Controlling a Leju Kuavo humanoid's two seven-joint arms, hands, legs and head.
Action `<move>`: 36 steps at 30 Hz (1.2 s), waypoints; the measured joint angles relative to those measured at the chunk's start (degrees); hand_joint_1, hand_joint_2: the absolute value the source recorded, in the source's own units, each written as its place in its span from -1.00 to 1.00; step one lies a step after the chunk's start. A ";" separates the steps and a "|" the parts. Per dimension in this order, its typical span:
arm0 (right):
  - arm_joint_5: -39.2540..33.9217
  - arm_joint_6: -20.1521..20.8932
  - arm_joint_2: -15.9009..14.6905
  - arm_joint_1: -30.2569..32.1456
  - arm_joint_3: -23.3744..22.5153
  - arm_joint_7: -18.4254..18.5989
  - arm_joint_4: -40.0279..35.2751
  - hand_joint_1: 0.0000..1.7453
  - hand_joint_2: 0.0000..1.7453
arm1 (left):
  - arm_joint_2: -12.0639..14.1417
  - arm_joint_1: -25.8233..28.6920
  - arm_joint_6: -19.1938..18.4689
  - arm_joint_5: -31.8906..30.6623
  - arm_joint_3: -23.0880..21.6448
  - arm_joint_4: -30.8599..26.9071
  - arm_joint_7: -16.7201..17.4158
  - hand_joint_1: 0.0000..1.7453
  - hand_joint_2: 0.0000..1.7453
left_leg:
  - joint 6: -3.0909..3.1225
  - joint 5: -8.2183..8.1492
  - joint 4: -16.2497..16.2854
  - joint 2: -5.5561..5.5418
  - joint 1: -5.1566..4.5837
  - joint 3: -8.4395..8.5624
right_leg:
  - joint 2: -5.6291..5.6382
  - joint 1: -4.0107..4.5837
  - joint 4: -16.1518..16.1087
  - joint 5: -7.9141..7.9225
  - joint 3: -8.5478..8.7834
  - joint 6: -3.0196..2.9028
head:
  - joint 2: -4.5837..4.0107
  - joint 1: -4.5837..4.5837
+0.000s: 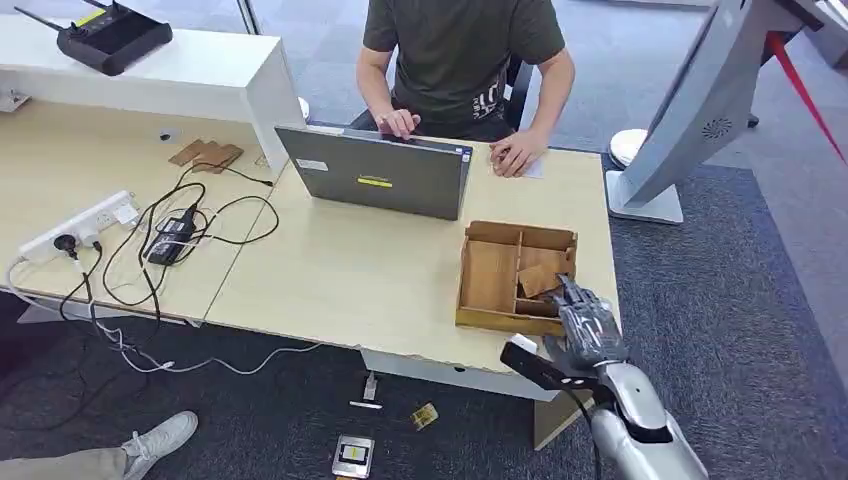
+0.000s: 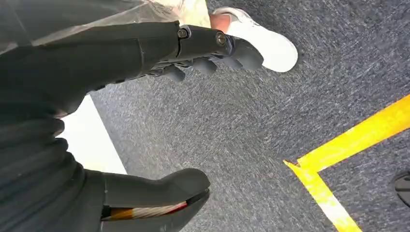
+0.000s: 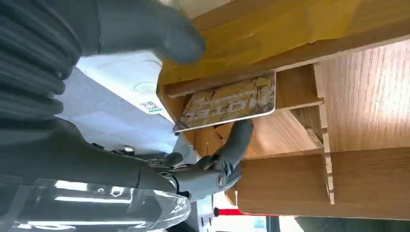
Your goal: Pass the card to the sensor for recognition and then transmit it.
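Observation:
A brown patterned card (image 3: 227, 101) leans in a small compartment of the wooden divided box (image 1: 490, 275) near the table's front right corner; it is also the brown card (image 1: 540, 278) in the head view. My right hand (image 1: 585, 322) reaches into that compartment from the front. One dark finger (image 3: 237, 140) lies just under the card's edge, and the thumb (image 3: 159, 34) stays outside above the box wall. A white sensor pad (image 3: 125, 82) lies beside the box, at the table's front edge (image 1: 523, 343). My left hand (image 2: 193, 53) hangs over the carpet, holding nothing.
A person sits behind the table at a grey laptop (image 1: 375, 172). A power strip (image 1: 80, 225) and black cables (image 1: 170, 240) lie at the left. A white stand (image 1: 690, 120) rises at the right. Small items (image 1: 352, 455) lie on the floor, with a white shoe (image 2: 263, 41) and yellow tape (image 2: 348, 145).

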 joint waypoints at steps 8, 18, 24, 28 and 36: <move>0.00 -0.61 0.07 -0.41 -0.07 -0.68 -0.02 1.00 1.00 | 0.00 0.00 0.00 0.00 0.02 0.00 0.09 -1.00 1.00 | 0.00 0.00 0.00 0.00 0.00 0.03 | 0.00 0.00 0.00 0.00 0.03 0.00 | 0.00 0.00; -0.45 0.39 0.17 -0.10 -0.13 -0.85 -2.30 1.00 1.00 | 0.00 -0.01 0.00 -0.07 0.07 0.00 0.09 -1.00 1.00 | 0.00 0.00 0.00 0.00 0.00 0.02 | 0.00 0.00 0.00 0.01 0.02 -0.01 | 0.00 0.00; -1.22 2.36 0.17 -0.11 -0.96 -0.55 -6.58 1.00 1.00 | 0.00 0.00 0.00 -0.02 0.09 0.00 0.07 -1.00 1.00 | 0.00 0.00 0.00 0.00 0.00 0.02 | 0.00 0.00 0.01 0.01 0.01 -0.01 | 0.00 0.00; -1.57 3.13 0.02 -0.12 -1.79 -0.39 -9.42 1.00 1.00 | 0.00 0.00 0.00 -0.07 0.15 0.00 0.07 -1.00 1.00 | 0.00 0.00 0.00 0.00 0.00 0.02 | 0.00 0.00 0.01 0.01 0.01 -0.01 | 0.00 0.00; -3.64 5.20 -0.37 -0.09 -3.93 -0.11 -14.49 1.00 1.00 | 0.00 0.01 0.00 -0.66 0.15 0.00 -0.07 -1.00 1.00 | 0.00 0.00 0.00 0.00 0.00 0.02 | 0.00 0.00 0.00 0.01 0.01 -0.01 | 0.00 0.00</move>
